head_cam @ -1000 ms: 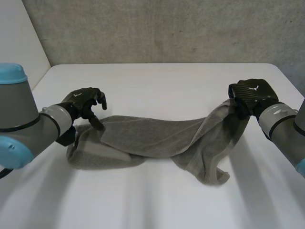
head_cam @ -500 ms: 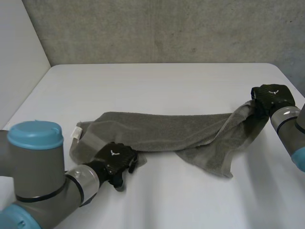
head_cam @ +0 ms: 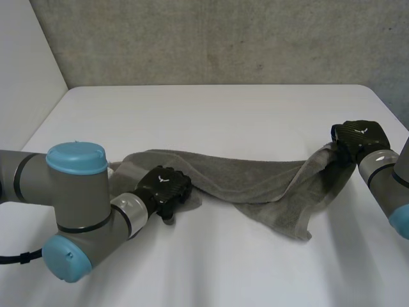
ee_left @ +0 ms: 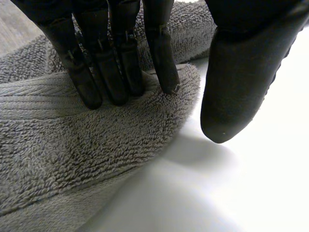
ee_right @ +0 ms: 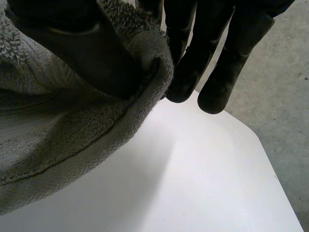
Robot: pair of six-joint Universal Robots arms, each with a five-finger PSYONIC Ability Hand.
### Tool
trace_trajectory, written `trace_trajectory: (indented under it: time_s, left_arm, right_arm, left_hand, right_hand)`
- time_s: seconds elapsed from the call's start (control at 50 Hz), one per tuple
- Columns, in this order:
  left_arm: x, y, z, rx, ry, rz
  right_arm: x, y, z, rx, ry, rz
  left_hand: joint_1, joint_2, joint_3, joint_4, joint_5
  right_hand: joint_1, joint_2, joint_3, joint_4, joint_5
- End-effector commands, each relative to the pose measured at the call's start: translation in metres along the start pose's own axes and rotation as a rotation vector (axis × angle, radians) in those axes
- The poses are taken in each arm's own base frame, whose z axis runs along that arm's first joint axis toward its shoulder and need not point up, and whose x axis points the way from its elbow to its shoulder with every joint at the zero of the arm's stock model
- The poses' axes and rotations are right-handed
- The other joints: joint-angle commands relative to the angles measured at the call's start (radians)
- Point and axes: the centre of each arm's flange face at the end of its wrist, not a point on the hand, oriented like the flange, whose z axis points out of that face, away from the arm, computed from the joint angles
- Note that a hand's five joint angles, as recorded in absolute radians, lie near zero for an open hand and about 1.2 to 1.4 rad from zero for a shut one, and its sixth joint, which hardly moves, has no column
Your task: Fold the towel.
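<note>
A grey towel lies stretched in a long band across the white table. My left hand rests on its near edge towards the left end. In the left wrist view its straight fingers press down on the rounded towel edge, while the thumb hangs clear over bare table. My right hand holds the towel's right end lifted off the table. In the right wrist view its thumb and fingers pinch the hem of the towel. A loose flap hangs down to the table.
A concrete wall stands behind the table. My right hand is close to the table's right corner, with grey floor beyond the edge. Bare table lies in front of and behind the towel.
My left hand left the towel's far left end and came down on its near edge. The right hand pulled its end rightwards, stretching the towel out, then eased back slightly.
</note>
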Motion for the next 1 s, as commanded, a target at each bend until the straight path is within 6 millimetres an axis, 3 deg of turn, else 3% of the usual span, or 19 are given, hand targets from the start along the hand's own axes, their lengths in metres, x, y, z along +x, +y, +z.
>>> trace_trajectory:
  time_s: [0.02, 0.36, 0.74, 0.9, 0.94, 1.0]
  left_arm:
    - [-0.005, -0.007, 0.008, 0.024, -0.022, -0.015]
    - [-0.012, -0.014, 0.043, 0.062, -0.088, 0.005]
    - [-0.015, -0.014, 0.060, 0.078, -0.097, 0.012]
    - [-0.017, -0.015, 0.063, 0.087, -0.101, 0.008]
    - [-0.017, -0.014, 0.063, 0.079, -0.105, 0.006]
    - [-0.019, -0.014, 0.061, 0.071, -0.125, 0.005]
  right_arm:
    - [-0.002, 0.001, 0.000, -0.002, -0.006, -0.002]
    - [-0.006, 0.006, -0.003, -0.013, -0.015, -0.037]
    - [-0.008, 0.010, -0.003, -0.024, -0.021, -0.040]
    - [-0.008, 0.011, -0.004, -0.029, -0.020, -0.056]
    - [-0.008, 0.011, -0.004, -0.029, -0.020, -0.056]
    - [-0.008, 0.011, -0.004, -0.027, -0.021, -0.056]
  left_hand:
    - [-0.001, -0.033, -0.027, -0.025, -0.002]
    - [0.010, -0.021, -0.016, -0.013, 0.010]
    - [0.069, 0.038, 0.043, 0.045, 0.069]
    - [0.421, 0.390, 0.396, 0.398, 0.421]
    - [0.675, 0.644, 0.649, 0.652, 0.675]
    - [0.694, 0.663, 0.668, 0.670, 0.694]
  right_hand:
    - [0.065, 0.061, 0.051, 0.050, 0.062]
    - [0.065, 0.061, 0.051, 0.050, 0.062]
    - [0.065, 0.061, 0.051, 0.050, 0.062]
    - [0.065, 0.061, 0.051, 0.050, 0.062]
    - [0.065, 0.061, 0.051, 0.050, 0.062]
    - [0.065, 0.061, 0.051, 0.050, 0.062]
